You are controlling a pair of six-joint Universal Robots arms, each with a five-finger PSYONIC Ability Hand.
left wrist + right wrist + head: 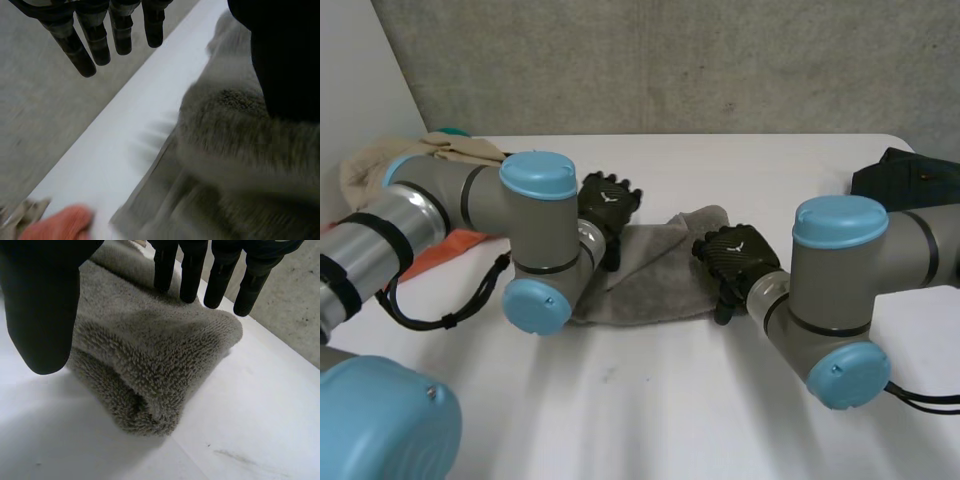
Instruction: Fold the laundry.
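The white desk [650, 400] takes most of the head view, and the two grey arms come in over it from the lower left and the lower right of the frame. In the centre lies the grey towel [655, 270], spread as a long band between the two hands. It seems already doubled once, because in the right wrist view its end shows a thick rounded fold.

A beige cloth [375, 170] is heaped in the upper left of the frame, and a dark garment [905, 182] lies at the upper right edge. A smaller orange cloth [455, 243] lies under the left arm. I judge these are set aside so the middle is free for folding.

The left hand [610, 198] is over the left end of the towel. Its fingers [95, 42] are straight and spread wide past the towel's edge and hold nothing. The right hand [733, 258] is at the right end, also wide. Its thumb [40, 305] is on one side of the fold and its straight fingers [192, 275] are on the other, not closed on it. The hands probably stand so, one at each end, to take both ends for the next fold.
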